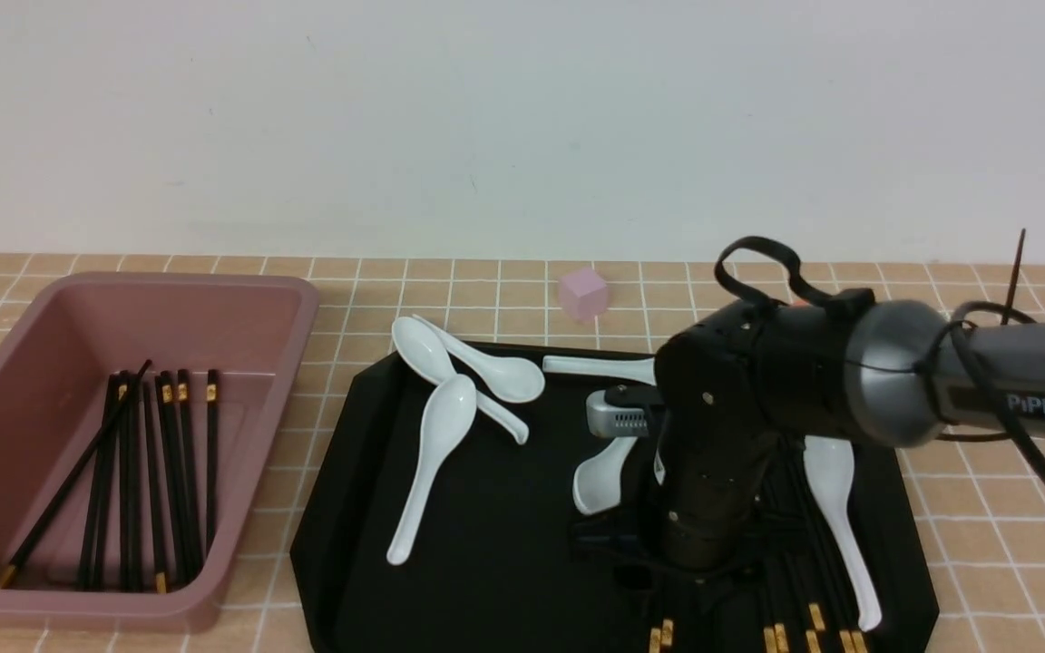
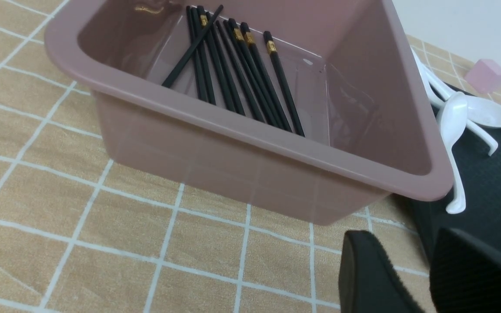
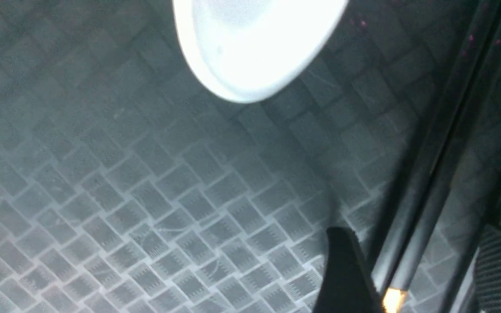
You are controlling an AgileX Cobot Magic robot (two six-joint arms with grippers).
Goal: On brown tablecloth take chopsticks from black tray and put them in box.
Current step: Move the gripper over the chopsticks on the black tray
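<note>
Chopsticks (image 3: pixel 429 191) lie between the right gripper's (image 3: pixel 411 252) wide-open fingers, unheld, with others beside that gripper in the black tray (image 1: pixel 486 589). Beyond the open left gripper (image 2: pixel 392 265), the box (image 2: pixel 242 182) already contains several, so the job looks perhaps half done, the tray's remainder still to transfer.

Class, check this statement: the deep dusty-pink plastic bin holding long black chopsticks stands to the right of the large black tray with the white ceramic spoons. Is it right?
Not quite: the side is wrong. The front view shows the deep dusty-pink plastic bin, holding long black chopsticks, to the left of the large black tray with the white ceramic spoons.
</note>
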